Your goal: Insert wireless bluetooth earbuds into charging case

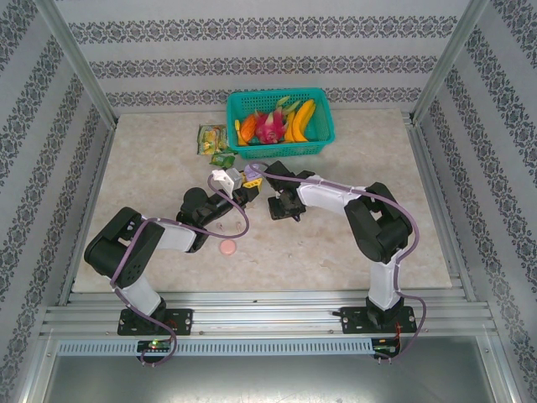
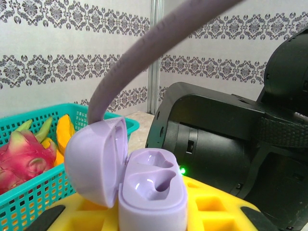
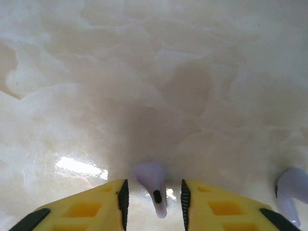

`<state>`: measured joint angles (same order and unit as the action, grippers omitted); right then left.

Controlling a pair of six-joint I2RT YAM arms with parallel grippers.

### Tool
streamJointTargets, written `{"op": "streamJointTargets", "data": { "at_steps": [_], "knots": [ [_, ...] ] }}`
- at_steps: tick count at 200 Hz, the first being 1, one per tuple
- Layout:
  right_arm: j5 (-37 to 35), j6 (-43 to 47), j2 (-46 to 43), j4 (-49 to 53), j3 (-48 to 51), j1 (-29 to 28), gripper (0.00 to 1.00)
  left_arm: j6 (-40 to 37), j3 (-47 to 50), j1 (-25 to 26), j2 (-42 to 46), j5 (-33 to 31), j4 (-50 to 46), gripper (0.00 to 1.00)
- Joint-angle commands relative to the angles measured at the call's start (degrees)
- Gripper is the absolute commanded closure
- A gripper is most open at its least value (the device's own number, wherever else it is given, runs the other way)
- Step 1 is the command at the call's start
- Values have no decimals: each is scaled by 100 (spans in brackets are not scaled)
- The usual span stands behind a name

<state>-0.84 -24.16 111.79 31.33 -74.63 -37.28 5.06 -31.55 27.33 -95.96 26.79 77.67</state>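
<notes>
My left gripper (image 2: pixel 154 214) is shut on the lilac charging case (image 2: pixel 153 190), which it holds up with the lid (image 2: pixel 94 161) swung open to the left and both sockets bare. In the top view that case (image 1: pixel 254 170) sits at the left gripper (image 1: pixel 245 180), just left of my right gripper (image 1: pixel 283 206). The right gripper (image 3: pixel 154 195) hangs low over the table, jaws apart, with a lilac earbud (image 3: pixel 150 175) lying on the marble between the pads, a gap on each side. A second lilac earbud (image 3: pixel 291 190) lies to the right of it.
A teal basket (image 1: pixel 323 138) of toy fruit stands at the back centre, with snack packets (image 1: pixel 211 138) to its left. A round pink disc (image 1: pixel 226 248) lies on the table near the left arm. The right arm's black body (image 2: pixel 216 144) is close beside the held case.
</notes>
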Motion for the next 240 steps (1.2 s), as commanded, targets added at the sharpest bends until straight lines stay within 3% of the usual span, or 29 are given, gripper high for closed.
{"op": "streamJointTargets", "data": {
  "at_steps": [1, 240],
  "knots": [
    [-113, 9, -99, 198, -190, -2, 61, 109, -53, 35, 59, 64, 376, 100],
    [-19, 860, 1089, 1654, -1739, 75, 58, 70, -55, 34, 68, 54, 381, 100]
  ]
}}
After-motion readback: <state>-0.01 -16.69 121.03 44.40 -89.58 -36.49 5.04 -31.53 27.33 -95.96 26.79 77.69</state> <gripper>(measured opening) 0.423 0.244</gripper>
